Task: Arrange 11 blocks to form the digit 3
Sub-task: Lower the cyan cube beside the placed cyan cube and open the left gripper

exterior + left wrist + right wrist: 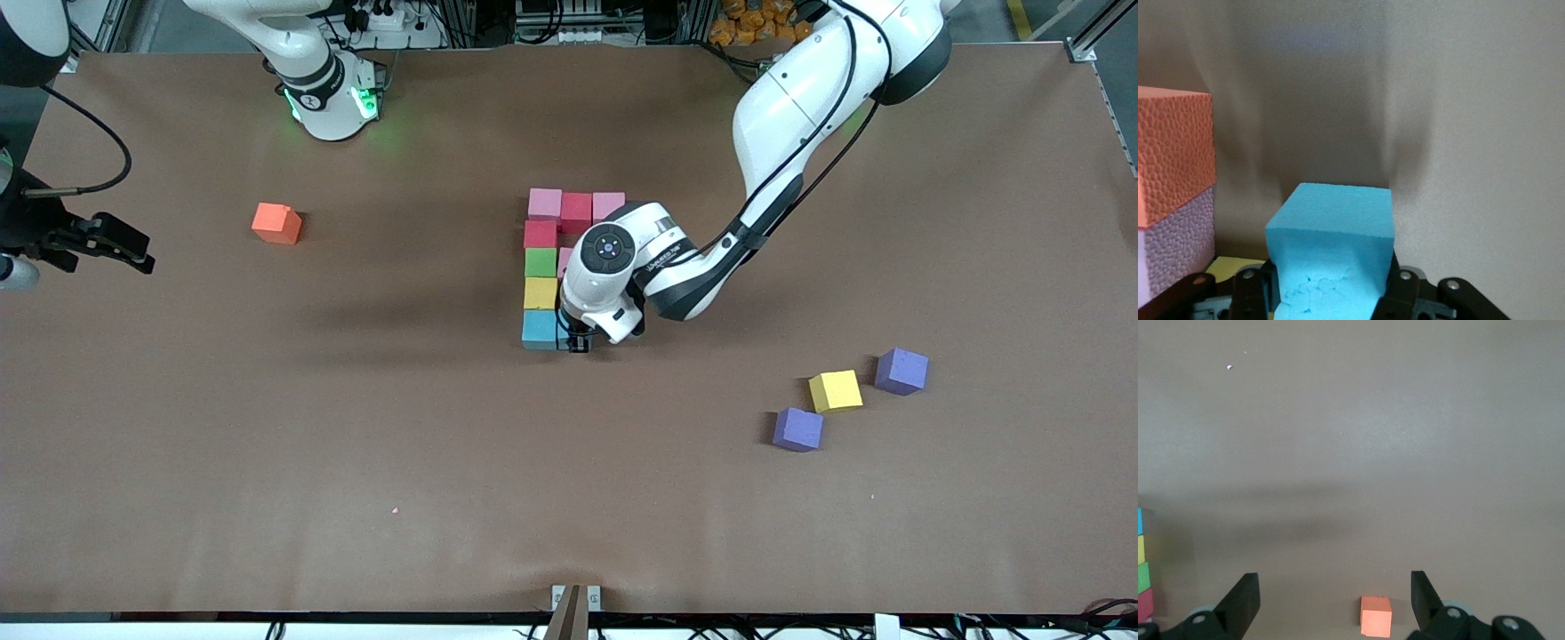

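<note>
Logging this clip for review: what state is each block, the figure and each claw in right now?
Left claw: shut on a light blue block, low beside the figure's nearest end.
Right claw: open, empty, waiting above the table.
Unfinished digit 3: top bar and side column laid.
Orange block: loose.
Two purple blocks and yellow block: loose.

I count fourteen blocks [540, 234] in all: three pink [544, 203], two red [576, 212], one green [540, 262], two yellow, two light blue, two purple and two orange [276, 223]. Clustered right by the left claw [576, 343] are all the pink, red and green ones, one yellow [540, 292], one orange and one light blue [536, 329], with the second light blue [1331, 227] pinched in the claw itself. Well apart from that claw lie the other yellow [835, 390] and both purple [901, 371], and the other orange sits alone, off toward the right arm's end.
</note>
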`<state>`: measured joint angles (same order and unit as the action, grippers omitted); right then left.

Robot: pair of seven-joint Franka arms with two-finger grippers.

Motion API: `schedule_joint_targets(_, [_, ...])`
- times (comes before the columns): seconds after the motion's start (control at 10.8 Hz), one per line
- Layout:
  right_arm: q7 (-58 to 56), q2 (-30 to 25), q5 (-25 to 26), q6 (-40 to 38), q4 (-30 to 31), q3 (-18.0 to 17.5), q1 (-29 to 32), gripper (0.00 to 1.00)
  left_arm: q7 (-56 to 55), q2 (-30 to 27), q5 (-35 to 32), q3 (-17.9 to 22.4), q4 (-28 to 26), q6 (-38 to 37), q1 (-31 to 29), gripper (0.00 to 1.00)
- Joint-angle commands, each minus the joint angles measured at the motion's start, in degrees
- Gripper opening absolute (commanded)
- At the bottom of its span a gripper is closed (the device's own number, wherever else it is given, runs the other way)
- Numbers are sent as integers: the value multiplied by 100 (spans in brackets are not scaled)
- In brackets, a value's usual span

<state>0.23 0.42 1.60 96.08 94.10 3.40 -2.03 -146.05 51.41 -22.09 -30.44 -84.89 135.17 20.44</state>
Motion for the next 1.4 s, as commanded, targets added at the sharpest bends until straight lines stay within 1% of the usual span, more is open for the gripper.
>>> schedule_joint_targets(0.0, [-14, -51, 165, -71, -189, 11, -61, 100, 137, 88, 126, 73, 166, 36, 100, 78])
schedule_joint_targets(0.09, [-40, -50, 174, -71, -243, 11, -70, 100, 156, 88, 126, 82, 166, 45, 126, 100])
schedule_joint_targets(0.28, [-189, -50, 183, -71, -261, -6, -192, 100, 165, 53, 134, 82, 166, 36, 126, 100])
schedule_joint_targets(0.47, [-225, -68, 183, -80, -252, -24, -219, 100, 165, -122, 117, 47, 157, 27, 22, 100])
schedule_joint_targets(0.56, [-234, -59, 183, -80, -252, -145, -123, 100, 165, -201, 126, -14, 157, 18, -5, 100])
schedule_joint_targets(0.65, [-425, -59, 183, -80, -243, -408, 260, 100, 165, -315, 143, -41, 157, -8, -58, 100])
schedule_joint_targets(0.74, [-566, -59, 174, -98, -235, -610, 464, 100, 165, -421, 204, -146, 148, -25, -128, 100])
schedule_joint_targets(0.84, [-516, -51, 183, -272, -243, -613, 440, 100, 173, -509, 213, -303, 148, -113, -311, 100])
schedule_joint_targets(1.02, [-506, -59, 183, -318, -270, -612, 440, 100, 278, -614, 144, -909, 148, -297, -986, 100])
schedule_joint_targets(1.12, [-506, -59, 130, -326, -270, -604, 466, 100, 531, -719, 135, -1077, 148, -533, -1242, 100])
schedule_joint_targets(1.3, [-506, -59, 60, -318, -270, -586, 519, 100, 1356, -983, 134, -1131, 139, -1051, -1577, 100])
